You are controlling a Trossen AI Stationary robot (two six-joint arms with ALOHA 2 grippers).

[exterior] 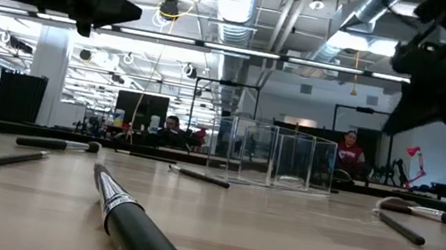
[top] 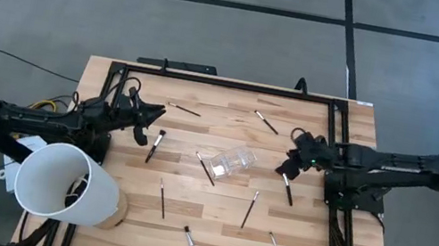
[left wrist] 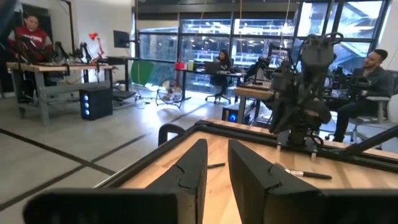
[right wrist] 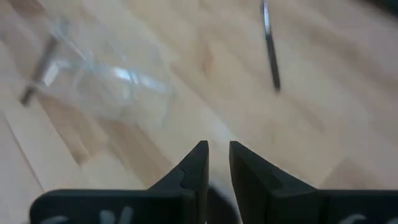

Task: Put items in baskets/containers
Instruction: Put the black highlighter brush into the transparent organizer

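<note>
Several thin dark brushes and sticks lie flat, scattered over the wooden table (top: 210,230), among them one (top: 155,145) near my left gripper and one (top: 287,189) just near of my right gripper. The clear container (top: 231,159) lies on the table's middle; the low view shows it (exterior: 276,156) and the right wrist view shows it (right wrist: 106,87). My left gripper (top: 158,113) hovers at the left, pointing level across the table, slightly open, nothing between its fingers (left wrist: 216,149). My right gripper (top: 288,163) hovers right of the container, slanting down toward it, slightly open and empty (right wrist: 217,149).
A large white cylinder (top: 64,182) stands at the near left corner beside the left arm. A black frame (top: 226,84) runs along the table's far edge and both sides. People sit at desks in the room beyond the table.
</note>
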